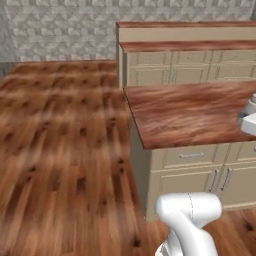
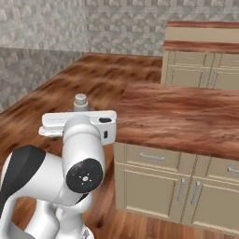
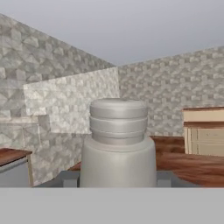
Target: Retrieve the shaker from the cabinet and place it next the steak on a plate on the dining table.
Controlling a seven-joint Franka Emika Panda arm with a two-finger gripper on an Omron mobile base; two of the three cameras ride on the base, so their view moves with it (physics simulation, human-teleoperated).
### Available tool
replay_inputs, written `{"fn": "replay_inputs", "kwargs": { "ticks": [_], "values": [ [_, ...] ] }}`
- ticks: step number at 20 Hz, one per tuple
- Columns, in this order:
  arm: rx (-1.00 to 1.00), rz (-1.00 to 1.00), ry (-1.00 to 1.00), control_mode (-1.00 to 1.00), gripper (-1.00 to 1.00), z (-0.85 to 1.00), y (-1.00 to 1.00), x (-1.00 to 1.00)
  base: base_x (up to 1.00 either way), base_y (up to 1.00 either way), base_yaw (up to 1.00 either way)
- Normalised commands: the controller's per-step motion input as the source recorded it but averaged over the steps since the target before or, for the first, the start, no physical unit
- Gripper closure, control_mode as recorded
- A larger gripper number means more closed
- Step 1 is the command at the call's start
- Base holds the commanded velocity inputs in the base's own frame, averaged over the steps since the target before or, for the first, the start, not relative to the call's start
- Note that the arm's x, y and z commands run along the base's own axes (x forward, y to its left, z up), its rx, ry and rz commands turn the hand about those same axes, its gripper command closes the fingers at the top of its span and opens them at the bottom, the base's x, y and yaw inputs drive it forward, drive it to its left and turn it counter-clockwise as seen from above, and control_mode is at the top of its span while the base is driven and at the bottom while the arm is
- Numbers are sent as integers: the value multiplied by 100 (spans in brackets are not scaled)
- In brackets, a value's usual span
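Showing matt, smooth pale grey on the shaker (image 3: 118, 144) between the gripper's (image 3: 118, 178) dull grey finger tips; beyond it, glossy reddish wood grain gleaming on the island top (image 2: 182, 116), painted beige drawer fronts (image 2: 154, 158) with metal handles, rough mottled stone walls (image 3: 52, 105).

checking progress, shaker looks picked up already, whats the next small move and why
Probably keep carrying it onward: the gripper is shut on the shaker, held upright in the air, and no plate or steak lies on the wooden counter beside the arm.
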Motion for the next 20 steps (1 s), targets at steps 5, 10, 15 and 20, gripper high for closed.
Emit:
{"fn": "replay_inputs", "kwargs": {
  "ticks": [5,10,15,20],
  "values": [
    [0,0,0,100,100,0,0,0,3,100,-27],
    [0,0,0,100,100,0,0,0,52,100,-30],
    [0,0,0,100,100,0,0,0,100,100,-26],
    [0,0,0,100,100,0,0,0,100,100,-18]
  ]
}}
